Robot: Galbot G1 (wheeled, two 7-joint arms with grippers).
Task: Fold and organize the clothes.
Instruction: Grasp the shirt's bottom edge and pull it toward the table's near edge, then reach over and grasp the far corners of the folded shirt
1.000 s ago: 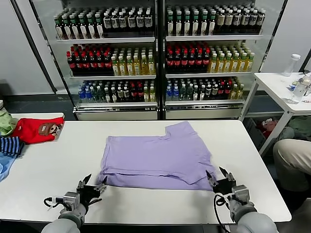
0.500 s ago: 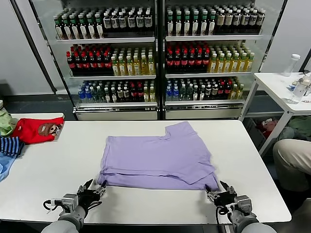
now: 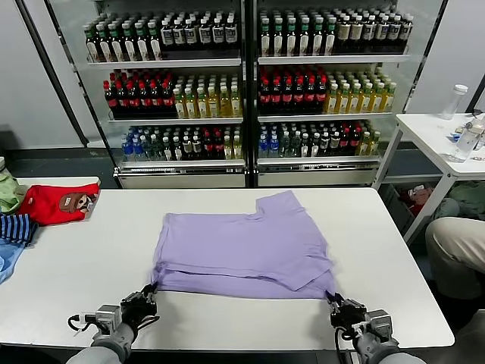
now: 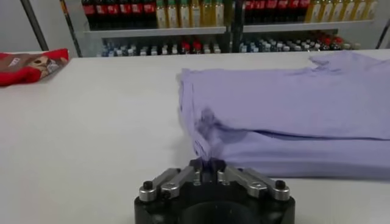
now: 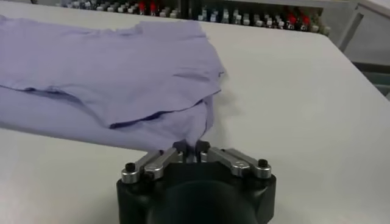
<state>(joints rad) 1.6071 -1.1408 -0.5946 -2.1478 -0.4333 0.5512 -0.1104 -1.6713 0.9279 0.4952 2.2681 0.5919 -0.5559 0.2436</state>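
T-shirt (image 3: pixel 241 246): lavender, partly folded, flat on the white table (image 3: pixel 91 250), roughly centred, plain side up. One sleeve sticks out at the far edge, toward the drinks coolers (image 3: pixel 246 83).
Fold state: upper layer lies over a lower layer; lower hem strip shows along the near edge. In the right wrist view the top layer's edge is lifted slightly, with shadow under it.
left gripper (image 3: pixel 146 298): at the near-left corner of the shirt, low on the table. Fingers pinched together on the corner fabric; left wrist view shows cloth bunched and wrinkled right at the tips (image 4: pixel 207 165).
right gripper (image 3: pixel 334 301): at the near-right corner, also low on the table. Fingers closed tight with the hem corner caught between them; right wrist view shows the fabric pulled to a point into the tips (image 5: pixel 191 148).
Both arms: at the near table edge, one per corner, shirt between them.
Other clothes: red garment (image 3: pixel 57 202) with a brown cartoon print at the far-left table end, well apart from the shirt; striped item (image 3: pixel 15 227) just beside it.
Side table (image 3: pixel 436 136): off to the right, clear bottles on it.
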